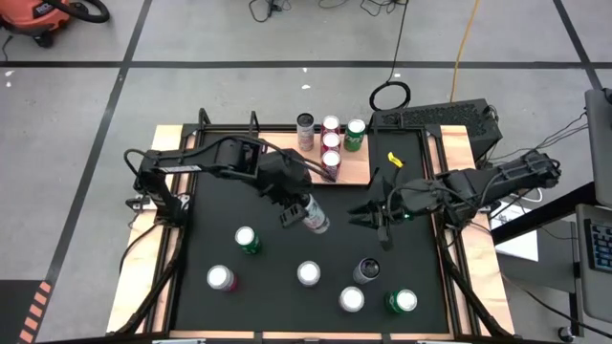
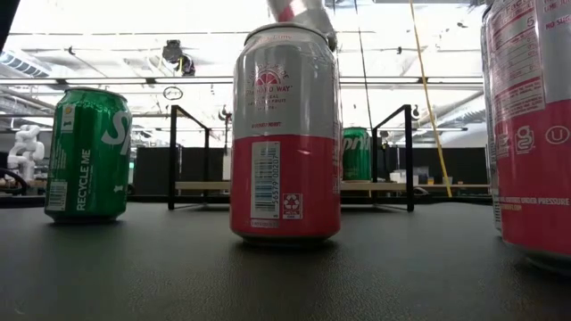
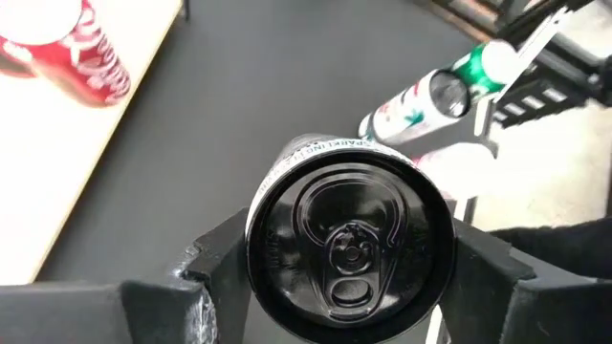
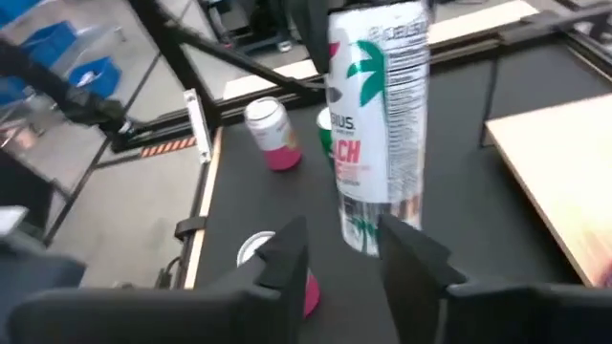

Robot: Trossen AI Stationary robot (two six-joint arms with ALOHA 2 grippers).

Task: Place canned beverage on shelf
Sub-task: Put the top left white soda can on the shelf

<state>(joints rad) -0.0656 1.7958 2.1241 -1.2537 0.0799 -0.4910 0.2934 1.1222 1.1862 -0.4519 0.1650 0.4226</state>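
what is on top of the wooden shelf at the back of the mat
Five cans stand on the shelf: a dark can, three red cola cans in a line and a green can. The left arm hides part of the shelf's left end.

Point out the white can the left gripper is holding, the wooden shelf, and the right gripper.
Tall white can (image 1: pixel 314 214), high view, its side.
Light-brown wooden shelf board (image 1: pixel 356 168), high view, bare surface.
Right gripper (image 1: pixel 365 214), high view, between fingertips.

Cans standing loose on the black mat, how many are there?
6: a green one left of centre, pink at front left, silver-topped mid-front, dark beside it, then silver-topped and green at front right. None seem hidden.
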